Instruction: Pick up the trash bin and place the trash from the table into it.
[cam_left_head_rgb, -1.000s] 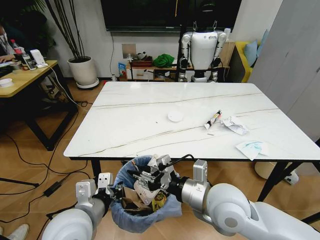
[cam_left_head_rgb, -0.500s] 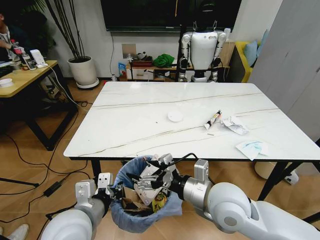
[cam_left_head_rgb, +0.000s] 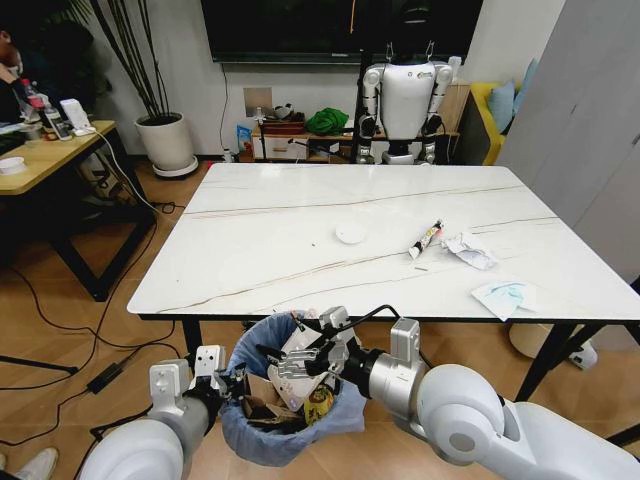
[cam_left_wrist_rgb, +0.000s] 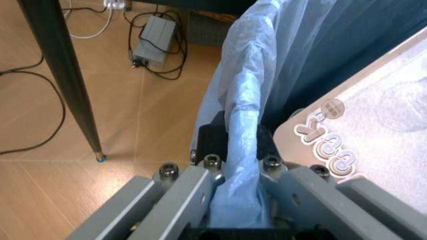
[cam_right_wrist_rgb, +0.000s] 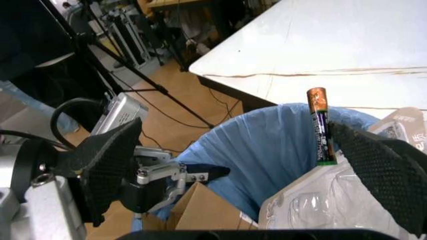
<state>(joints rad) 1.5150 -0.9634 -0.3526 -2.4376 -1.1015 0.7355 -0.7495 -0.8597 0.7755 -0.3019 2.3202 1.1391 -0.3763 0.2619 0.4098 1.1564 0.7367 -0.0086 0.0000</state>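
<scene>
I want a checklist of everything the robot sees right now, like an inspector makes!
Surface: white marble-look table, mostly bare.
Job's things: trash bin with blue bag, below the table's near edge, holding cardboard, wrappers and a plastic blister pack; a battery stands up inside.
Clutter on the table: white tube, crumpled tissue, mask, small white round lid.
Grippers: left gripper shut on the bin's bag rim; right gripper open over the bin.
Cables: black cords and a power adapter on the wood floor.
Surroundings: wooden desk, potted plant, a parked white robot.
</scene>
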